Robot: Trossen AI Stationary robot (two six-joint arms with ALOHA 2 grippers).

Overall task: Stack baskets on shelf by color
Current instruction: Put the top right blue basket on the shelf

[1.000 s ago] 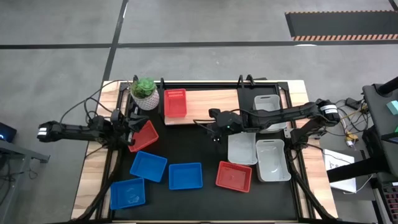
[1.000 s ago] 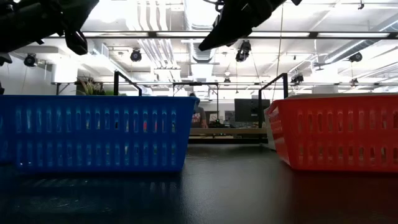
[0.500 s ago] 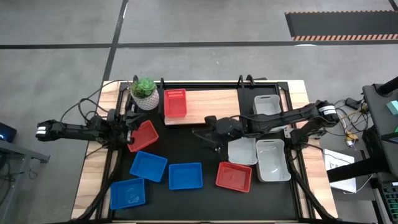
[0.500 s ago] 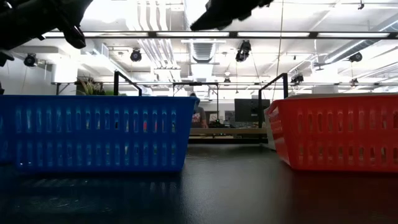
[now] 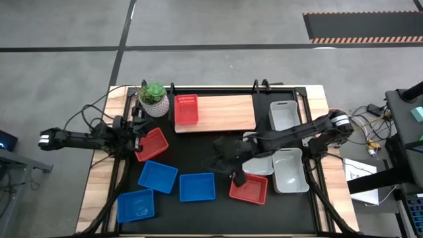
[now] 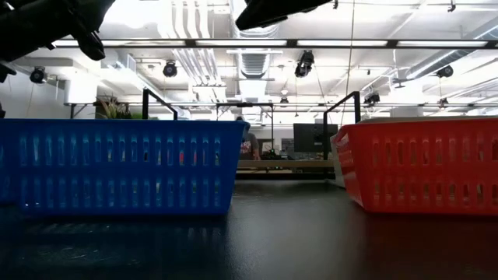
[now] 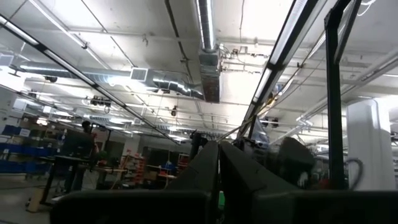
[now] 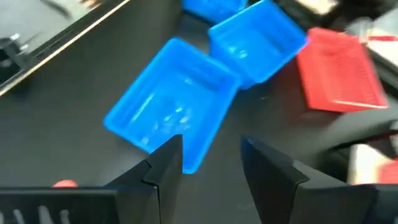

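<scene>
The light-wood shelf lies at the far side, with one red basket on its left end. A second red basket sits on the black table, and my shut left gripper stands at its left edge. My right gripper hangs open over the table between a blue basket and a third red basket. Its wrist view shows the blue basket just ahead of the open fingers. Two more blue baskets lie near left. Whitish-grey baskets stand at the right. My left gripper's shut fingers stand at the left edge of the red basket on the table. I cannot tell whether they touch it.
A white plant pot stands at the shelf's left end. A third whitish-grey basket is partly under my right arm. In the low view a blue basket and a red one stand close by.
My right gripper has moved from the shelf's near edge toward the table's near edge, and it has opened. It now hangs between the blue and red baskets. The baskets have kept their places.
</scene>
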